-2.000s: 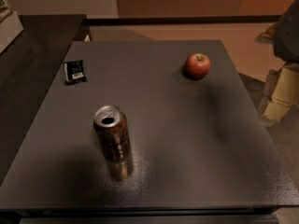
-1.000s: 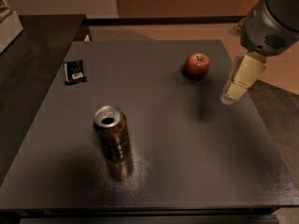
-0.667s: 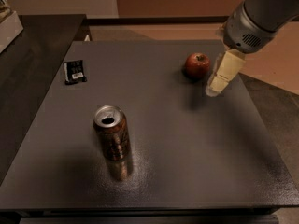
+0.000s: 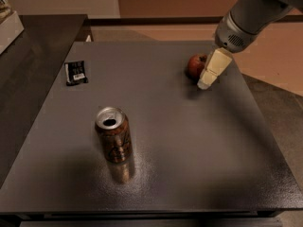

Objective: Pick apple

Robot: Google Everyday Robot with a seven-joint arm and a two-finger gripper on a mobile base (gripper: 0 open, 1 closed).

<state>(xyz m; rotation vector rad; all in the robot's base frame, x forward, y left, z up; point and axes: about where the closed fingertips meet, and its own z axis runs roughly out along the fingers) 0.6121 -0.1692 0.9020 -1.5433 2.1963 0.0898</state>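
Note:
The small red apple (image 4: 193, 65) sits on the dark grey table (image 4: 189, 155) near its far right corner. My gripper (image 4: 207, 82), cream-coloured on a grey arm coming in from the top right, hangs just right of and in front of the apple. It covers the apple's right side. I cannot tell if it touches the apple.
An open brown soda can (image 4: 113, 135) stands upright left of the table's centre. A small black packet (image 4: 75, 72) lies at the far left. A darker counter (image 4: 28, 51) adjoins the left side, with a white box (image 4: 8, 22) on it.
The arm has swung in from the right edge, moving left and toward the apple, and now overlaps its right side. The apple, can and packet have not moved.

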